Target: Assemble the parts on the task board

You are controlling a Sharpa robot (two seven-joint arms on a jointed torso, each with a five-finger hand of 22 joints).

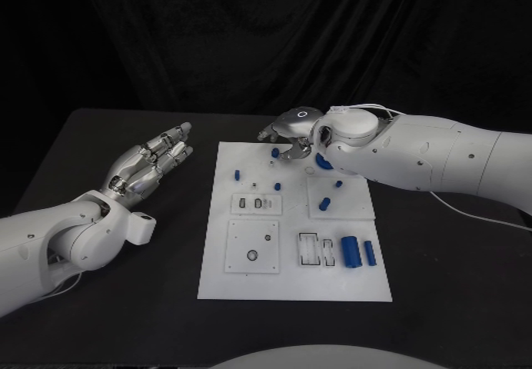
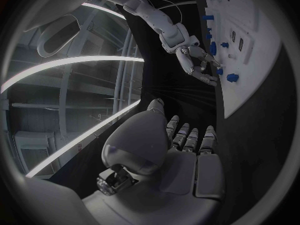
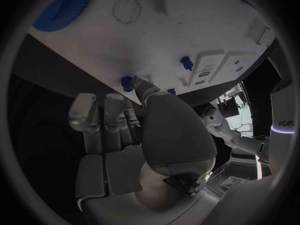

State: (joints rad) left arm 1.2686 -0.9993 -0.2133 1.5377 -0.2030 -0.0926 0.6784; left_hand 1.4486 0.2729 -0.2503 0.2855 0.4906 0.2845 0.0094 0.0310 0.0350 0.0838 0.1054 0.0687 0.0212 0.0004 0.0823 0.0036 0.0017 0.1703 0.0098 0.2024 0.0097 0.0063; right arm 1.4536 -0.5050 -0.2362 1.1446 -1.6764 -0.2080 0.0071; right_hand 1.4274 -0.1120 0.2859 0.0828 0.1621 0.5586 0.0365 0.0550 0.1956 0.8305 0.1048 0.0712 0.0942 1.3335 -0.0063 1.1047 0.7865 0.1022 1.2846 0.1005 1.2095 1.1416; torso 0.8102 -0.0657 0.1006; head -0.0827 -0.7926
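A: Where are the parts now, and what are the hands doing?

B: The white board (image 1: 294, 269) lies in the middle of the black table (image 1: 111, 138). I use the board as the landmark. Most blue parts (image 1: 350, 251) stand or lie on it: two cylinders near the robot's end on the right, some small pegs around the middle and the far end. The right hand (image 1: 290, 137) is over the far edge of the board. Its fingers are curled down around one small blue peg (image 1: 275, 152) at that edge. I cannot tell if they really pinch the peg or only touch it.

A: And the left hand?

B: The left hand (image 1: 150, 163) is beside the board's left edge, apart from it. Its fingers are stretched out, close to each other, and it holds nothing.

A: How will such a peg handle, do you think?

B: I judge it as light, hard plastic, stiff, and rather smooth. It should not break easily, but it is small and can slip or tip over between metal fingertips.

A: So where to take hold of it?

B: At the sides of the upper part, between the thumb and one finger, and keep it upright. A blue toothed wheel (image 3: 62, 7) is also near the right hand; I would take that one by its rim.
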